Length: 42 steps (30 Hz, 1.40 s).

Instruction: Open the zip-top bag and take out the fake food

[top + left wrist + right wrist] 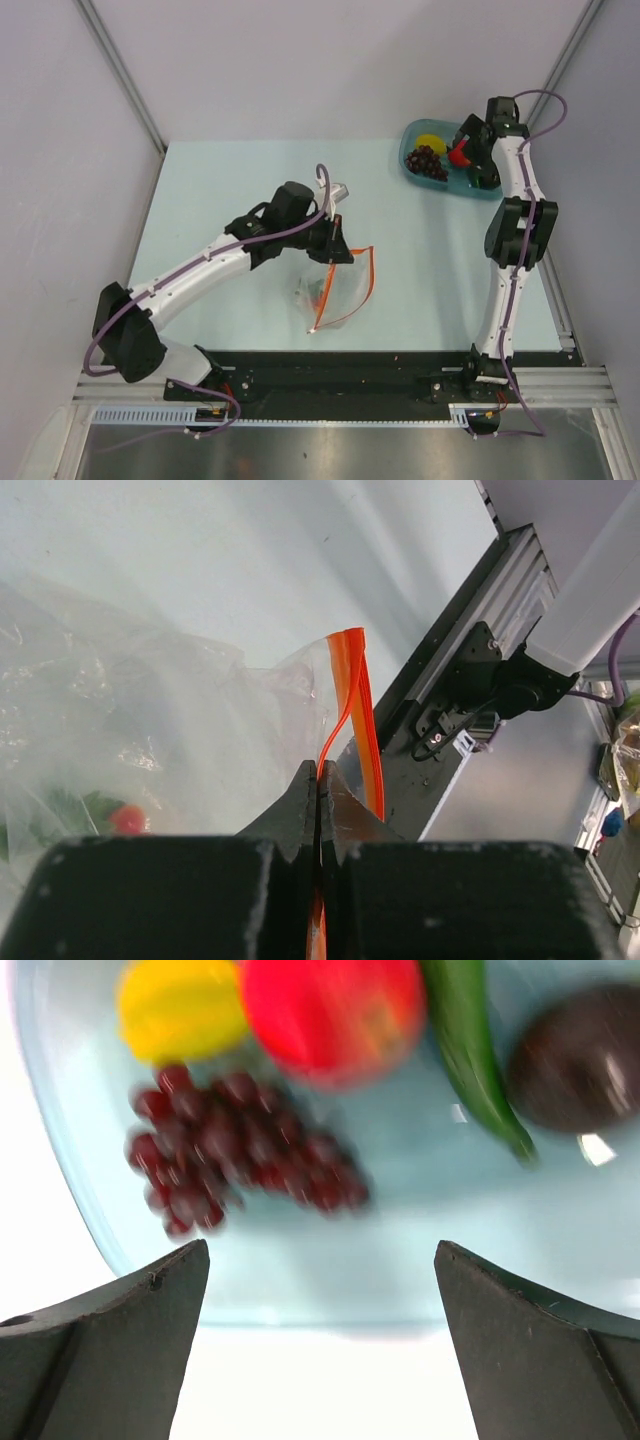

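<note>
Left claw: the fingers are pressed together and clamped on the edge of the zip-top bag, right at its zipper strip.
Zipper strip: orange-red. It comes up out of the left claw's fingertips and curves away beyond them. From above, the two sides of the strip stand apart, so the mouth gapes to the claw's right.
Bag body: clear, crinkled plastic that spreads from the left claw toward the arm bases, over the pale worktop. I cannot tell whether its low edge rests there or hangs.
Inside the bag: one small red-and-green piece shows through the plastic, to the left of the left claw's fingers and close to them.
Right claw: the fingers are spread wide, with nothing between them and touching nothing. It hangs above the near rim of the teal tray, well apart from the bag.
Fake food beyond the right claw: all of it lies in the tray.
Grape bunch: dark purple, nearest the claw, toward its left finger.
Yellow piece: past the grapes, beside the red fruit.
Green vegetable: slim and slanted, between the red fruit and the dark round piece.
Sharpness: the tray's contents are blurred in the wrist view.
</note>
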### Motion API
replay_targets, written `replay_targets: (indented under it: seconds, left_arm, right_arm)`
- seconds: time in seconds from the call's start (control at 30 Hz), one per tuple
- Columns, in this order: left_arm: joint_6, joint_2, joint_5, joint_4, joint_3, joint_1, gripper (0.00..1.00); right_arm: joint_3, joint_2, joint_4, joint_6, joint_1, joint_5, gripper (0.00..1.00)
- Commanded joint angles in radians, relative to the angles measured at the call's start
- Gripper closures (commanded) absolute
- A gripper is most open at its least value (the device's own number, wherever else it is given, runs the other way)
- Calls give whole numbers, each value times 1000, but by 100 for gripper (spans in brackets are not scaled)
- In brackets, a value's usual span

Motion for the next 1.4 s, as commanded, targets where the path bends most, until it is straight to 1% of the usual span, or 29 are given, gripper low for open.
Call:
replay_targets:
  seconds: [0.0, 0.03, 0.07, 0.1, 0.13, 0.17, 0.2, 0.23, 0.27, 0.3, 0.33, 0.37, 0.4, 0.43, 0.57, 0.6, 0.67, 0.7, 0.73, 0.8, 0.83, 0.93, 1.03, 1.1, 1.13, 1.17, 1.27, 1.3, 1.37]
  left_arm:
    - [-31, -83, 49, 86, -39, 3, 100]
    - [-26, -95, 44, 89, -42, 3, 100]
    - [-24, -98, 37, 91, -43, 3, 100]
    - [-26, -98, 35, 91, -38, 3, 100]
    - [-29, -95, 38, 91, -33, 3, 100]
    - [-37, -95, 43, 106, -35, 3, 100]
    - [-44, -94, 44, 121, -38, 3, 100]
    - [-52, -90, 50, 149, -39, 3, 100]
    - [-69, -86, 55, 158, -42, 3, 100]
    - [-72, -81, 58, 164, -33, 3, 100]
    - [-79, -71, 64, 180, -32, 3, 100]
    - [-83, -63, 67, 186, -29, 3, 100]
    - [-87, -58, 69, 192, -24, 3, 100]
    - [-95, -51, 75, 201, -23, 3, 100]
    - [-136, -12, 104, 238, -16, 3, 100]
    - [-148, -9, 106, 247, -18, 3, 100]
    - [-184, -3, 113, 275, -21, 3, 100]
    - [-193, -3, 115, 287, -27, 3, 100]
    - [-214, -3, 116, 305, -29, 3, 100]
    - [-233, -1, 124, 316, -35, 3, 100]
    - [-254, -1, 123, 330, -35, 3, 100]
    - [-296, 0, 121, 354, -39, 3, 100]
    - [-337, 3, 133, 373, -42, 1, 100]
    - [-356, 3, 138, 393, -49, -2, 100]
    - [-368, 5, 141, 408, -52, -8, 100]
    - [-374, 6, 141, 416, -55, -11, 100]
    - [-397, 12, 135, 425, -69, -22, 100]
    - [-402, 14, 133, 456, -75, -25, 100]
    - [-411, 20, 127, 459, -73, -34, 100]
  right_arm:
    - [-43, -175, -204, -3, 20, 31, 0]
    - [-88, -219, -203, -6, 38, 22, 0]
    - [-146, -300, -198, -6, 49, -2, 0]
    - [-257, -354, -174, -3, 63, -19, 0]
    - [-325, -403, -159, 4, 75, -44, 0]
    - [-384, -506, -146, 18, 102, -106, 0]
    - [-510, -555, -107, 32, 109, -139, 0]
    - [-563, -603, -91, 56, 145, -197, 1]
    - [-609, -703, -82, 67, 185, -209, 0]
    - [-695, -744, -71, 73, 211, -216, 1]
    - [-725, -791, -80, 92, 236, -216, 1]
    - [-757, -830, -83, 93, 297, -208, 2]
    - [-778, -900, -97, 93, 328, -200, 2]
    - [-806, -933, -111, 92, 359, -171, 3]
    - [-892, -1095, -117, 136, 561, -84, 11]
    - [-916, -1126, -99, 151, 653, -64, 13]
    - [-991, -1206, -73, 206, 737, 2, 28]
    - [-1019, -1226, -38, 225, 817, 20, 34]
    - [-1042, -1250, -19, 237, 848, 43, 47]
    - [-1091, -1248, 18, 266, 911, 56, 60]
    - [-1101, -1232, 27, 271, 957, 94, 68]
    - [-1111, -1205, 46, 261, 994, 116, 73]
    - [-1111, -1180, 33, 268, 994, 139, 80]
    - [-1117, -1174, 30, 274, 996, 163, 82]
    - [-1125, -1175, 30, 286, 997, 195, 86]
    - [-1134, -1178, 39, 294, 991, 211, 88]
    - [-1171, -1194, 99, 320, 977, 219, 90]
    - [-1176, -1192, 105, 334, 963, 220, 91]
    - [-1185, -1185, 134, 381, 950, 196, 91]
